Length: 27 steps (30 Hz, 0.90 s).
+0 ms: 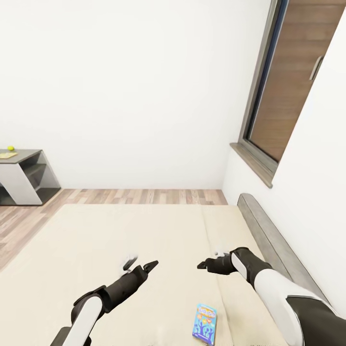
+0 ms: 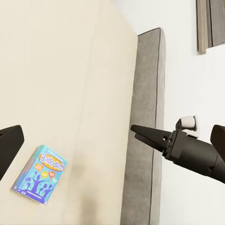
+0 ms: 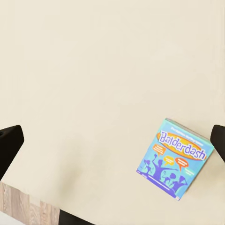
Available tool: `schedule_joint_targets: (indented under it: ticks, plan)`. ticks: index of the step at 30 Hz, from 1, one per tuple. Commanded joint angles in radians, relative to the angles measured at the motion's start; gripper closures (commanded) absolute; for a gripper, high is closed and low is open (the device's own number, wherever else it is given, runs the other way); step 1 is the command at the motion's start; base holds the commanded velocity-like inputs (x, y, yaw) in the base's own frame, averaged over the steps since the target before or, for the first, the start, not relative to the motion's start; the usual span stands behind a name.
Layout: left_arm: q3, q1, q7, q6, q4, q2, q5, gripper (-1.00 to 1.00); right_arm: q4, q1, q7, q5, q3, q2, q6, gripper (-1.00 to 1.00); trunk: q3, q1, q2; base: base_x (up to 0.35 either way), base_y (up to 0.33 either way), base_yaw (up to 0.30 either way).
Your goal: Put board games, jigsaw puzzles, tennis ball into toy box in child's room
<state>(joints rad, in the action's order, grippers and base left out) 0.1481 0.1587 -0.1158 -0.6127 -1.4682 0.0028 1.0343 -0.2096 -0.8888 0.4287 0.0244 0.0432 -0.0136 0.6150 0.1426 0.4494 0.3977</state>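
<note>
- Board game, the small blue one [image 1: 205, 324] lettered Balderdash, is lying flat on the beige bed [image 1: 120, 230], close to the robot and a bit nearer its right arm than its left.
- Nothing is touching it. Both arms hang out over the mattress above and beyond the box.
- Left tool [image 1: 142, 265]: fingers spread apart, nothing between them.
- Right tool [image 1: 207, 264]: from where I'm standing I can't tell for sure from the head view, but its own wrist camera shows the two dark fingertips far apart with just mattress and the box between, so released and empty.
- Grey headboard [image 1: 269, 235] runs along the wall on the right side, under the window [image 1: 288, 81].
- Over at the far left there's the dark wing of the desk [image 1: 24, 158] with a little yellow-green tennis ball [image 1: 10, 148] on it, next to something flat and yellowish I can't make out.
- Progress guess: this blue game isn't packed yet, the ball is still out on the desk, so plenty left to do.
- Can't see the toy box from here, so no idea what's in it.
</note>
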Motion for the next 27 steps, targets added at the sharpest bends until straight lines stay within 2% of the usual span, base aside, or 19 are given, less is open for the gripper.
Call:
schedule_joint_targets:
  ticks: [1,15,27]
  plan:
    - [0.001,0.001,-0.01,-0.002,-0.001,0.0,0.011,-1.0,-0.001,0.0,0.001,0.003,0.004,0.0,0.005,-1.0,0.004,0.001,0.002,0.0,0.0,0.0]
    - [0.001,0.001,-0.012,-0.002,-0.001,0.0,0.009,-1.0,-0.007,-0.001,0.005,0.003,0.006,-0.002,-0.001,-1.0,0.025,0.001,0.002,0.0,0.0,0.0]
    - [0.001,0.001,-0.016,-0.002,0.0,0.0,0.007,-1.0,-0.012,-0.001,0.006,0.006,0.007,-0.015,-0.004,-1.0,0.03,0.001,0.002,0.0,0.0,0.0]
